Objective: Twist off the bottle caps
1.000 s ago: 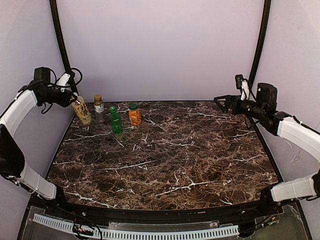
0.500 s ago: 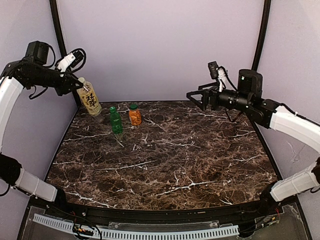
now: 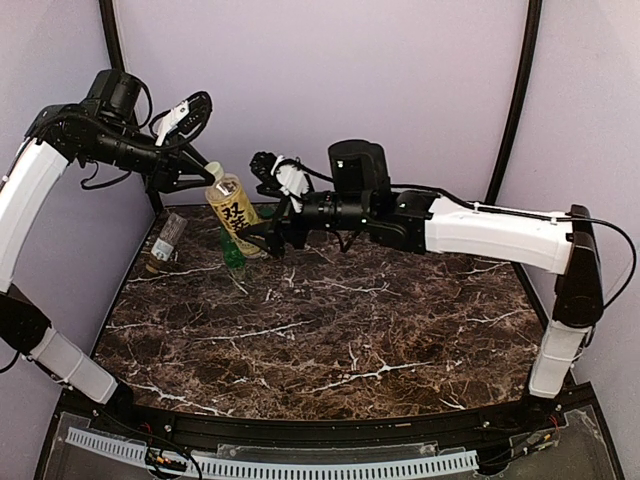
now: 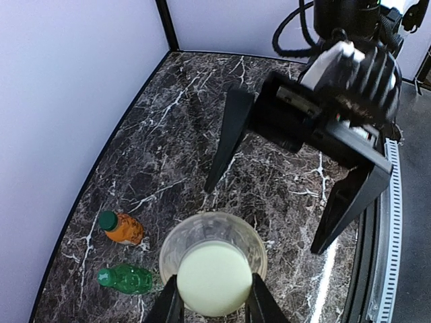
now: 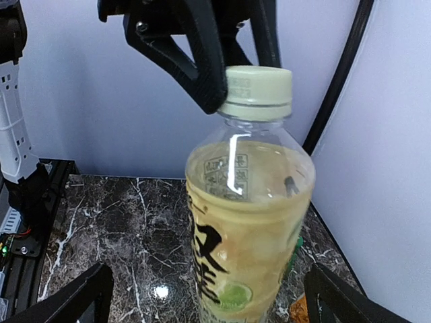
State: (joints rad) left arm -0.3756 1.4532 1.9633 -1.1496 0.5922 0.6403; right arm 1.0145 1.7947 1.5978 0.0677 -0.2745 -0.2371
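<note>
**Inspector:** State of the left gripper point(image 3: 207, 178)?

**Operator:** Pinching the cap point(image 5: 256, 91) of the pale yellow bottle point(image 3: 233, 210), one finger on each side. The bottle hangs below it, tilted and lifted off the table point(image 3: 380, 330).

**Inspector:** And the right gripper point(image 3: 256, 238)?

**Operator:** Spread wide, holding nothing. The bottle's body stands directly ahead of it, between the lines of its fingers point(image 5: 87, 296), and touches neither.

**Inspector:** Step in hand, in your judgement?

**Operator:** Taking the body so the left gripper can let go. I recommend advancing the right gripper until the label sits deep between the fingers. It should then close on the widest part, below the shoulder. A grip near the neck would likely slip on the taper.

**Inspector:** Risks?

**Operator:** The wall looks like thin plastic and the bottle looks nearly full. A hard squeeze may buckle it and push liquid out once the cap loosens, so close firmly and no more. Keep both grippers in line with the bottle's axis, or the handover may wrench the cap sideways out of the left fingers.

**Inspector:** Other bottles?

**Operator:** The orange bottle point(image 4: 121, 227) and the green bottle point(image 4: 128, 279) are on the table beneath the left gripper. The clear bottle point(image 3: 163, 240) lies further out to that gripper's side, apparently tipped over. Keep the work above them.
</note>
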